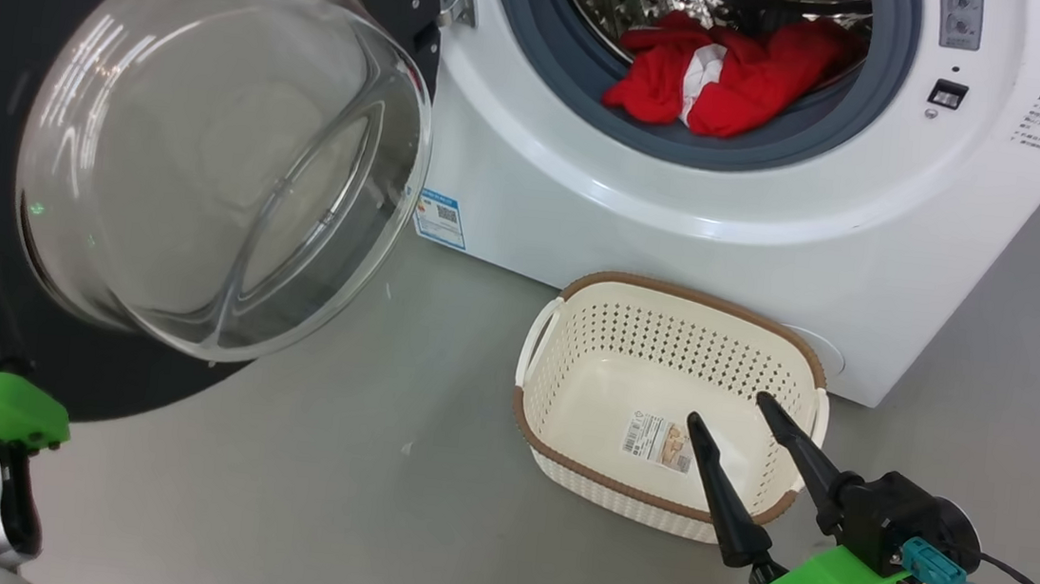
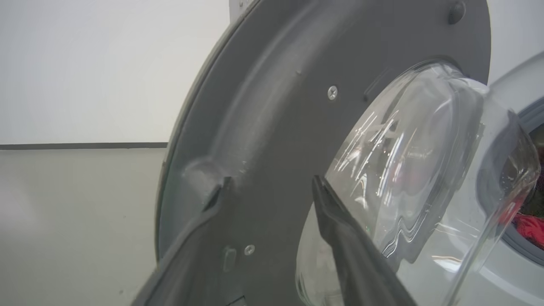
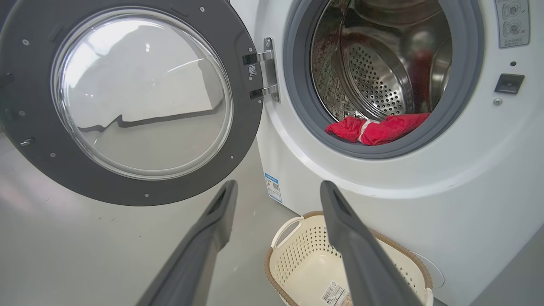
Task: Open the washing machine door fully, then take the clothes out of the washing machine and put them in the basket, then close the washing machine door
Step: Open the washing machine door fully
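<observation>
Both tools spread wide and empty, left tool (image 2: 272,187) close against the inner frame of the door (image 2: 276,106), right tool (image 1: 726,412) over the empty basket (image 1: 668,344); door looks fully open, clothes (image 1: 741,75) lie in the washer (image 1: 586,203) mouth on the gasket (image 1: 734,150), so unloading is up and the right tool likely needs to reach in and pinch them.

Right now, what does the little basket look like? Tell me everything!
The basket is cream-white plastic, a rounded rectangle with little holes in its walls, a brown woven-look rim and white side handles. It stands upright on the grey floor close before the washing machine, empty but for a paper sticker on its bottom.
</observation>
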Available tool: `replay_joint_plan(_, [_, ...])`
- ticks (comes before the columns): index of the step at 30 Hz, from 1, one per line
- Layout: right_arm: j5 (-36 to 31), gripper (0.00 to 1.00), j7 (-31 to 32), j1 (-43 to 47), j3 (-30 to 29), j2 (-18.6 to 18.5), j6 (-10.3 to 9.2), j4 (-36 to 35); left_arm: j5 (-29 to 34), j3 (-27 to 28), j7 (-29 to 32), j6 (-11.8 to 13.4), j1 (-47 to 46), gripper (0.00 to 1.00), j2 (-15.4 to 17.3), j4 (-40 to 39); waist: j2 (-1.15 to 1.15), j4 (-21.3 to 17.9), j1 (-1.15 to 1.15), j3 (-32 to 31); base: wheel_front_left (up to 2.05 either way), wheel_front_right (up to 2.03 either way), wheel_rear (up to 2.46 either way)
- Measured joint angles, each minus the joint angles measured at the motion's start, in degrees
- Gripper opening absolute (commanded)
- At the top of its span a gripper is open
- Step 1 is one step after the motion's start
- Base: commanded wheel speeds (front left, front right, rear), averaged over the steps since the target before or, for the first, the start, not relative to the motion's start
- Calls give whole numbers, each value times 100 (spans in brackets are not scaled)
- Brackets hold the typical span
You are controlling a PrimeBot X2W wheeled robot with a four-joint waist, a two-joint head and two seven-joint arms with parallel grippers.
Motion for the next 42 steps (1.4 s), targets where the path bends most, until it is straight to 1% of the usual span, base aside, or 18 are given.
replay_joint_plan(4, [47,100,-107,1,-9,1,0,86,85,96,0,-9,264,100,-88,-488,0,-56,0,-86,0,0,0])
replay_joint_plan(12, [87,100,-339,0,-122,1,0,268,101,33,-1,-109,788,100,-372,-1896,0,-281,0,-219,0,0,0])
replay_joint_plan(16, [94,100,-468,-1,-234,3,0,355,81,-267,-8,-157,1044,100,-447,-2568,0,-443,0,-278,0,0,0])
replay_joint_plan(18, [94,100,-506,-5,-294,4,0,399,-5,-549,99,-315,1187,100,-453,-2813,0,-536,0,-308,0,0,0])
replay_joint_plan(21, [93,100,-598,-69,-394,5,0,450,-240,-888,323,-455,1377,100,-482,-3071,0,-690,0,-350,0,0,0])
replay_joint_plan(22, [92,100,-605,-87,-430,5,0,463,-321,-971,368,-458,1421,100,-482,-3148,0,-745,0,-364,0,0,0])
replay_joint_plan(25, [87,100,-667,-114,-537,8,0,506,-466,-1217,446,-515,1532,100,-481,-3325,0,-920,0,-402,0,0,0])
replay_joint_plan(28, [76,100,-717,-115,-654,9,0,533,-516,-1534,448,-691,1630,100,-457,-3378,0,-1105,0,-432,0,0,0])
replay_joint_plan(29, [71,100,-733,-115,-680,8,0,542,-587,-1588,448,-713,1670,100,-468,-3375,0,-1169,0,-441,0,0,0])
replay_joint_plan(31, [66,100,-750,-116,-713,10,0,557,-736,-1630,447,-732,1729,100,-450,-3344,0,-1295,0,-456,0,0,0])
replay_joint_plan(36, [45,100,-800,-116,-801,12,0,583,-799,-1755,443,-764,1900,100,-411,-3249,0,-1625,0,-499,0,0,0])
replay_joint_plan(42, [5,100,-857,-107,-957,19,0,583,-1020,-1841,450,-810,2182,100,-365,-3117,0,-2010,0,-581,0,0,0])
